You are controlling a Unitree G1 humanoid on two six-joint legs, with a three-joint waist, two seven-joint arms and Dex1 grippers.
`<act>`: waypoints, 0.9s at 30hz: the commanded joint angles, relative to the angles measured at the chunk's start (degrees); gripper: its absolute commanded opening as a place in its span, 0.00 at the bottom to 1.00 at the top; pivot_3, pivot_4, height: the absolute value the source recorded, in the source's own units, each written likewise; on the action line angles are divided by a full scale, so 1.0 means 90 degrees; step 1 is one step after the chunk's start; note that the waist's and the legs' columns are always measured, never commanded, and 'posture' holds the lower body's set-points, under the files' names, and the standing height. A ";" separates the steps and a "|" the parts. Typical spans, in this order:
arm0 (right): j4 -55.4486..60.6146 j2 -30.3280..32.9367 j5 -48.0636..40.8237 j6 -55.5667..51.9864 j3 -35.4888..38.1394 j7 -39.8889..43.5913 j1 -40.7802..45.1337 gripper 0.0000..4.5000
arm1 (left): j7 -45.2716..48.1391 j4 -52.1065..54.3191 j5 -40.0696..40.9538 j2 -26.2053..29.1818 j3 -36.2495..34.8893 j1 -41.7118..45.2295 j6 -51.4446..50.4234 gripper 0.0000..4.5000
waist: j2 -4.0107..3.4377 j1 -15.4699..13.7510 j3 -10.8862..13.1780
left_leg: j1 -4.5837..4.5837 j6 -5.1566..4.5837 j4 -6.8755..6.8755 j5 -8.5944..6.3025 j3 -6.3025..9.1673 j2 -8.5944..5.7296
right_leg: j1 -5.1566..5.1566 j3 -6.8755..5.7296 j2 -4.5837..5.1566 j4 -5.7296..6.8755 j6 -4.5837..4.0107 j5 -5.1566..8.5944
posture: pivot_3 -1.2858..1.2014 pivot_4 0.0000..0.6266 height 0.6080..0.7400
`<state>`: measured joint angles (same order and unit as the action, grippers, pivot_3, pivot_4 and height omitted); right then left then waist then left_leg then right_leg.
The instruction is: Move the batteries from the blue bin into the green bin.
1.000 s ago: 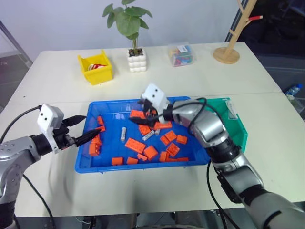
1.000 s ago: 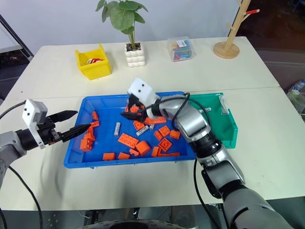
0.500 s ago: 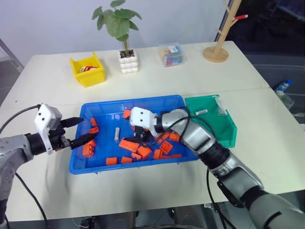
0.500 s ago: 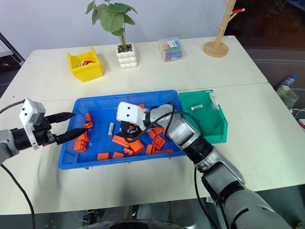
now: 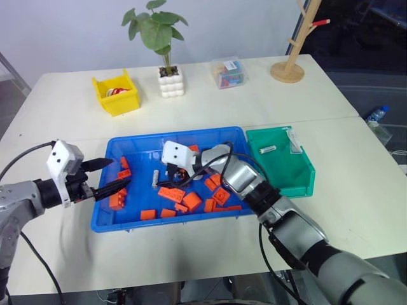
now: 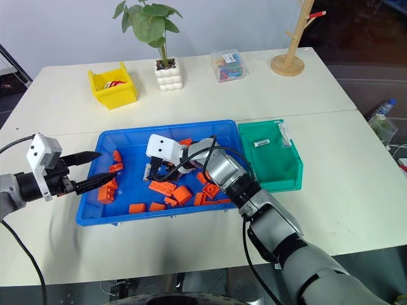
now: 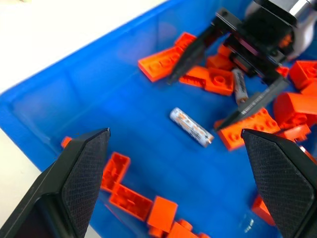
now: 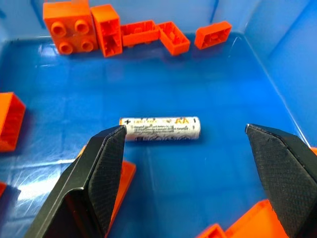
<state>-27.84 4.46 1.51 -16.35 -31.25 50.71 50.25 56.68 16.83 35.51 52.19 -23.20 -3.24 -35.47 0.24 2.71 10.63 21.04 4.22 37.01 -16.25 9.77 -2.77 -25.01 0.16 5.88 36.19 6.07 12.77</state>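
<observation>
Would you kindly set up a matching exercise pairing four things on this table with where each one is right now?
Things:
1. right gripper
2. left gripper
3. plant
4. green bin

Places:
A. at the blue bin's left rim, open
B. against the blue bin's right side, one battery inside
C. open over a battery lying in the blue bin
D. at the table's far side, right of the yellow bin

Pairs: 1-C, 2-A, 3-D, 4-B
</observation>
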 commanded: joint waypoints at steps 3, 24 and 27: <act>0.0044 -0.0165 -0.0024 -0.0022 0.0105 0.0252 0.0013 0.88 | 0.0411 0.0178 -0.0077 0.0360 -0.0135 -0.0303 0.0142 0.99 | -0.0001 0.0000 0.0001 | 0.0000 0.0000 -0.0002 0.0000 -0.0003 0.0016 | -0.0002 0.0001 -0.0013 0.0000 -0.0006 -0.0003 | 0.52 0.24 1.00; -0.0827 -0.0854 0.0227 0.0227 0.0297 -0.0270 -0.0003 0.88 | 0.0353 0.0017 -0.0297 0.0318 -0.0194 -0.0147 0.0458 0.99 | -0.0003 0.0104 0.0002 | -0.0007 0.0002 -0.0008 0.0001 -0.0008 0.0068 | -0.0013 0.0005 -0.0067 0.0001 -0.0043 -0.0025 | 0.52 0.24 1.00; -0.1096 -0.0874 0.0270 0.0378 0.0359 -0.0315 0.0066 0.88 | 0.0296 0.0065 -0.0283 0.0273 -0.0212 -0.0156 0.0452 0.99 | -0.0003 0.0129 0.0002 | -0.0008 0.0002 -0.0008 0.0001 -0.0009 0.0068 | -0.0013 0.0006 -0.0068 0.0001 -0.0044 -0.0025 | 0.52 0.24 1.00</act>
<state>-36.18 -2.95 2.93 -13.62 -28.51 48.50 50.37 59.61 15.97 32.62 54.61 -23.41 -4.75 -32.02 0.22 3.88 10.64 20.97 4.23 36.94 -16.25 9.70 -2.16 -25.12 0.22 5.27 36.20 5.67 12.54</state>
